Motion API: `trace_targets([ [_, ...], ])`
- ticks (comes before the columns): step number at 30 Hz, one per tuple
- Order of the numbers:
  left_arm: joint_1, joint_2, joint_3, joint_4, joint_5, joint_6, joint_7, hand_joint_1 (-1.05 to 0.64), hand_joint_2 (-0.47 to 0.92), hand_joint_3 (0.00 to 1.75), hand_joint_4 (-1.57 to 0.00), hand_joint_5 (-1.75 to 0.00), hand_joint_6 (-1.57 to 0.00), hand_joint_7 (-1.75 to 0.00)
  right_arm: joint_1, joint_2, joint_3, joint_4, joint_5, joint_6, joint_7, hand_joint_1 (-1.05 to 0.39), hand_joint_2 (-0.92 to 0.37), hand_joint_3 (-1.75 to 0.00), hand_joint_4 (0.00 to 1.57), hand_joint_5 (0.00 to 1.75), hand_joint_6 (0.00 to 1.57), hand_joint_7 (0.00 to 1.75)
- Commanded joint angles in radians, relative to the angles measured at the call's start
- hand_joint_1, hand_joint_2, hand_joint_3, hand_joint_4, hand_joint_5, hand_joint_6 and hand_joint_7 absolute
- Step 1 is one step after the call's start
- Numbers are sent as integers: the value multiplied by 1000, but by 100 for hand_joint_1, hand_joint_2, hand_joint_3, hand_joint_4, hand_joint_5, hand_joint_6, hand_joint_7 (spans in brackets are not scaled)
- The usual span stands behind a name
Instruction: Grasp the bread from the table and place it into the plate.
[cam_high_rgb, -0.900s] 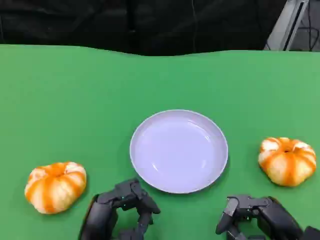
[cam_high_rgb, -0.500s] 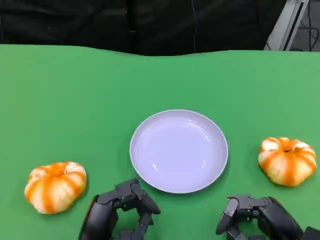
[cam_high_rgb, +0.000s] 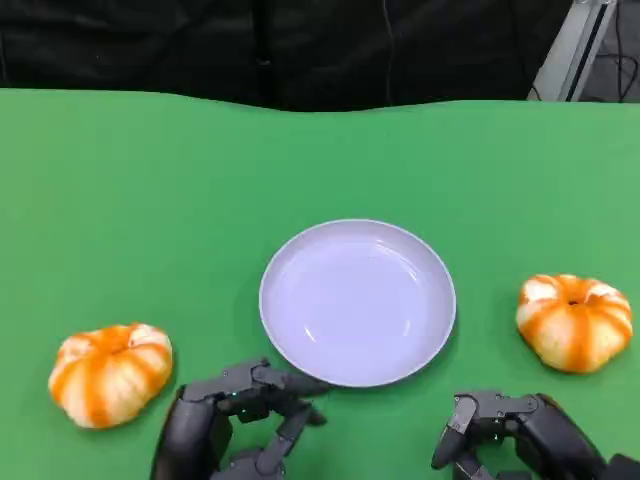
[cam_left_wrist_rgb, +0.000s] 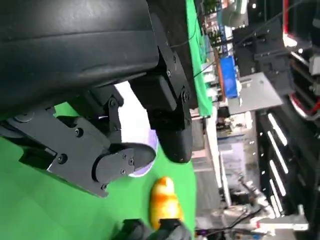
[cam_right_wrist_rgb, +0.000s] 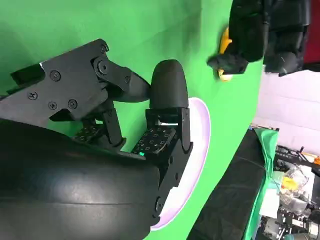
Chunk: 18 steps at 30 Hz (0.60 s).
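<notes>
Both hands were cut off by the head view's lower edge. L hand (cam_high_rgb: 235, 425) empty, fingers spread; R hand (cam_high_rgb: 515, 435) empty, fingers closed. Round ribbed orange-white bread (cam_high_rgb: 110, 372) sat on the green table (cam_high_rgb: 150, 200), another (cam_high_rgb: 575, 321) opposite; smooth round plate (cam_high_rgb: 358, 301) between, w/ nothing in it.

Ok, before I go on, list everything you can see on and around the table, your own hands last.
bread: one of two, orange and white, near left part of the table, beside the left hand
bread: the second, orange and white, right of the plate, apart from it
plate: one, pale lilac, centre of the table, nothing in it
table: one, green cover
left hand: black, near edge, fingers spread, holding nothing
right hand: black, near edge below the right bread, holding nothing
</notes>
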Motion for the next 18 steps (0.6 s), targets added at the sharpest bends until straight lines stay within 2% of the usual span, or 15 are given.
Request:
trace_targets([
  [1, 34, 8, -19, -107, -110, 64, -84, -17, 91, 23, -94, -1, -84, 0, -5, -13, -10, -1, 13, -7, 7, -13, -66, -89, 83, 146, 87, 112],
  [3, 37, 7, -21, -127, -139, 70, -114, -21, 92, 19, -82, 0, -72, 0, -5, -14, -10, 2, 14, -8, 9, -14, -65, -89, 82, 146, 87, 112],
  [6, 39, 15, -20, -151, -151, 79, -142, -24, 92, 17, -76, 0, -66, 0, -6, -14, -11, 3, 14, -6, 9, -14, -65, -90, 82, 146, 87, 112],
  [7, 39, 22, -20, -161, -149, 81, -150, -36, 92, 18, -62, 0, -50, 0, -6, -14, -11, 3, 15, -5, 9, -14, -65, -90, 82, 146, 87, 111],
  [10, 45, 45, -12, -204, -122, 94, -150, -51, 92, 20, -46, 0, -34, 0, -5, -14, -11, -2, 11, -3, 5, -14, -65, -90, 82, 146, 87, 111],
  [13, 56, 66, 7, -255, -69, 101, -118, -64, 92, 26, -37, 0, -27, 0, -4, -13, -11, -5, 8, -3, 2, -13, -66, -89, 82, 147, 87, 110],
  [15, 61, 75, 14, -281, -60, 113, -111, -66, 92, 28, -36, 0, -26, 0, -4, -13, -11, -5, 9, -2, 3, -13, -66, -89, 82, 147, 88, 110],
  [18, 65, 129, 70, -364, 44, 125, -54, -70, 92, 32, -30, 0, -26, 0, -3, -15, -11, -2, 9, -6, 5, -13, -66, -88, 82, 146, 88, 110],
])
